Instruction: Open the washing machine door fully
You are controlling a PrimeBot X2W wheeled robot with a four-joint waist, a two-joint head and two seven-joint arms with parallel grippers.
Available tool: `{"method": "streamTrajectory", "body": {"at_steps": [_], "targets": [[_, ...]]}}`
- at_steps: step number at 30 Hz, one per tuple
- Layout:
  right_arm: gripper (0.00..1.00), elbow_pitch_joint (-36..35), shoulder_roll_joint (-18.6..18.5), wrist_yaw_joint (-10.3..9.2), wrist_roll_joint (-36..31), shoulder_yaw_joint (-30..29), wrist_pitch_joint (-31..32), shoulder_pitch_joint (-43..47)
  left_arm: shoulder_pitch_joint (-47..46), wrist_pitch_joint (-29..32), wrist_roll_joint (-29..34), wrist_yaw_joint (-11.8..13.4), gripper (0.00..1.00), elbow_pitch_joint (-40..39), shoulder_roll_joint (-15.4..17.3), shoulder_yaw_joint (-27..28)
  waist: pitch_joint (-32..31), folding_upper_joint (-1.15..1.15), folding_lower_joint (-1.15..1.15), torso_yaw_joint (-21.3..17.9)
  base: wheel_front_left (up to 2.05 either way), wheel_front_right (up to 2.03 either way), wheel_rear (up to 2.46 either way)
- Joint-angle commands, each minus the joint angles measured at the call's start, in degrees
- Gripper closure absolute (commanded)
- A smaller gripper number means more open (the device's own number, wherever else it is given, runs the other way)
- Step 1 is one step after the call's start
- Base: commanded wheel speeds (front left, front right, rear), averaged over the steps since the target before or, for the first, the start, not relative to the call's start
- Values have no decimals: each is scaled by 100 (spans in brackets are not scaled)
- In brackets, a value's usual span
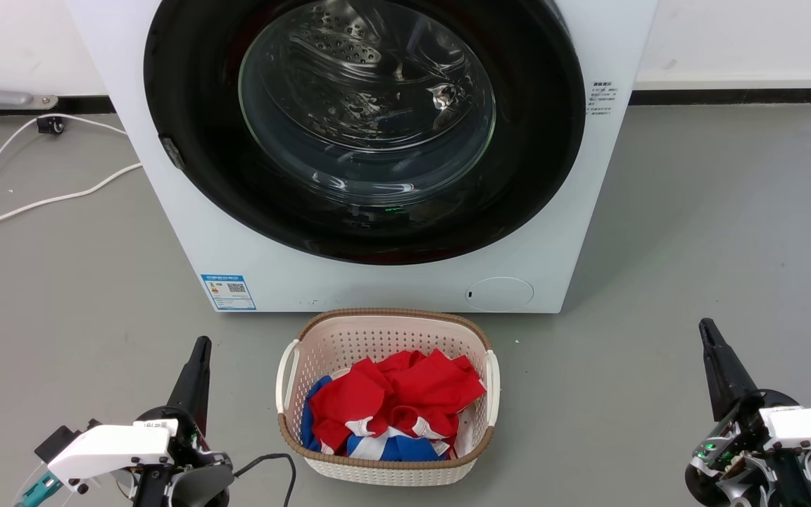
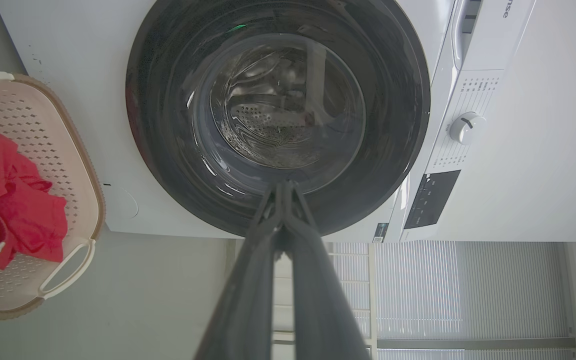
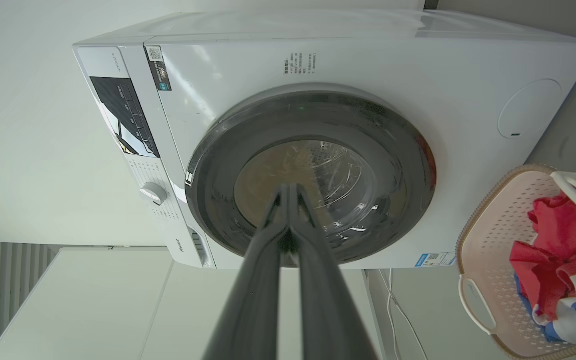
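The washing machine door (image 1: 367, 113) sits shut, flat against the front of the washing machine (image 1: 272, 282). Its glossy black disc faces straight out toward me and over the basket (image 1: 384, 317). Being round, it has no long axis. The clear glass bowl at its centre shows the perforated steel drum behind. A small grey tab (image 1: 172, 152) sits on the rim at the door's left side in the head view. Below the door, on the white front, are a blue label sticker (image 1: 229, 291) at the left and a round cap (image 1: 499, 293) at the right.

My left gripper (image 1: 201, 345) has its two dark fingers pressed together, tip to tip. It holds nothing and touches nothing. My right gripper (image 1: 707, 327) is the same: fingers closed on each other, empty, clear of every surface.

Both arms are held low, one on each side of the basket, which stands on the grey floor (image 1: 694, 225) just before the machine and holds red and blue clothes (image 1: 405, 394). Both sets of fingers point toward the machine, the left leaning slightly inward. Both grippers are well apart from the door. In each wrist view the closed tips (image 2: 284, 187) (image 3: 288, 189) line up with the door's glass. A white cable (image 1: 39, 204) lies on the floor left of the machine.
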Motion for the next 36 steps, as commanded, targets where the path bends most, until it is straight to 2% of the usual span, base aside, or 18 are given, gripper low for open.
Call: {"method": "streamTrajectory", "body": {"at_steps": [1, 18, 19, 28, 36], "targets": [[100, 8, 18, 17, -29, -6, 0, -67, -45, 5, 28, -19, 100, 3, -8, 25, 0, 0, 0, 0, 0, 0, 0], [100, 8, 30, 17, -39, -21, 18, -68, -45, 9, 35, -19, 100, 3, -12, 31, 0, 0, 0, 0, 0, 0, 0], [0, 8, 31, 17, -40, -22, 18, -69, -45, 10, 35, -19, 0, 3, -13, 31, 0, 0, 0, 0, 0, 0, 0], [0, -53, 21, 0, -91, 134, -160, 119, 51, -162, 48, 4, 0, -49, -14, -260, 4, 0, 0, -1, 0, 0, 0], [0, -158, -25, 1, -546, 292, -402, 166, 4, -410, 517, 2, 0, -242, 44, -537, 6, 0, 0, 8, 0, 0, 0]]}}
